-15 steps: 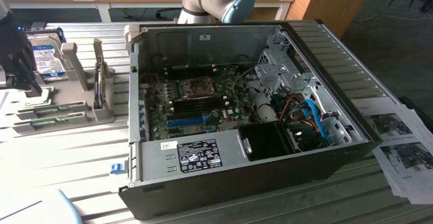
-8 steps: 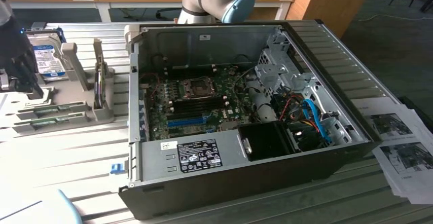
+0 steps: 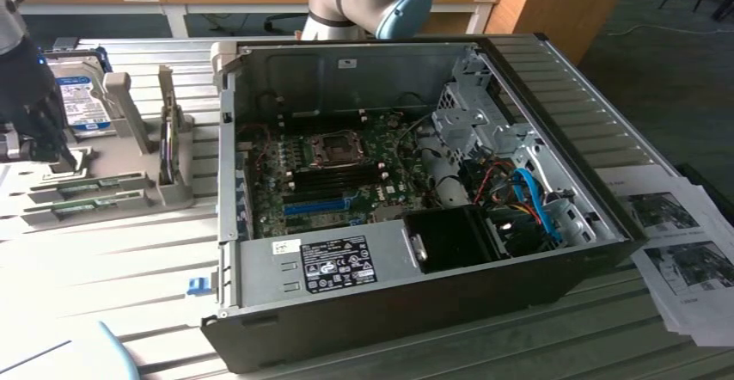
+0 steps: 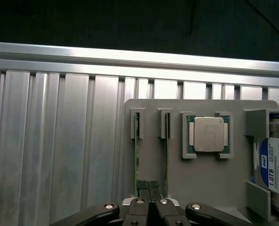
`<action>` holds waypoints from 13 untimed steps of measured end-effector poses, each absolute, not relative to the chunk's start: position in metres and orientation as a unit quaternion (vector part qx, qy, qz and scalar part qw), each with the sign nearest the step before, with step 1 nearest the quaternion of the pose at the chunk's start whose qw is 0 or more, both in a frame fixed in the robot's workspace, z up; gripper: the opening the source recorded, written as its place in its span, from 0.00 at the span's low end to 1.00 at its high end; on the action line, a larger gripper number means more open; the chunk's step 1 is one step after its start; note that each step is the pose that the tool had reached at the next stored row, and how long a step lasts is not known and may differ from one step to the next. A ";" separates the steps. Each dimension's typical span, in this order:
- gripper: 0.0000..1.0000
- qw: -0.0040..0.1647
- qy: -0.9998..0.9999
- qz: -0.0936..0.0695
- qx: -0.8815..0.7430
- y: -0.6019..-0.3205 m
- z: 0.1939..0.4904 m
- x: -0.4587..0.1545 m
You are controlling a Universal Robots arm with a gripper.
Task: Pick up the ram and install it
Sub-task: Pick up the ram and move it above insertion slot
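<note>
Two ram sticks stand on edge in a grey holder: one ram stick shows a green edge, the other is darker. My gripper hovers over the holder with its dark fingertips pressed together, shut and holding nothing, above the gap between the sticks' ends. In the exterior view my gripper hangs at the far left over the holder, where the ram lies in its slot. The open PC case shows its motherboard with dark memory slots.
A CPU sits in a pocket of the holder, and a hard drive with a blue-white label stands beside it. Printed sheets lie to the case's right in the exterior view. The table is ribbed aluminium.
</note>
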State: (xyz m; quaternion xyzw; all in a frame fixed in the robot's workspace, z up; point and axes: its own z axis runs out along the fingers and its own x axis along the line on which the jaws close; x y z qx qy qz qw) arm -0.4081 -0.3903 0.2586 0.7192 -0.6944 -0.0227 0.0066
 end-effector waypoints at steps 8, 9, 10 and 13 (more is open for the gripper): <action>0.09 0.007 -0.694 -0.023 0.719 -0.390 0.251 -0.408; 0.09 0.007 -0.694 -0.023 0.719 -0.390 0.251 -0.408; 0.09 0.007 -0.694 -0.023 0.719 -0.390 0.250 -0.408; 0.09 0.007 -0.694 -0.023 0.719 -0.390 0.247 -0.408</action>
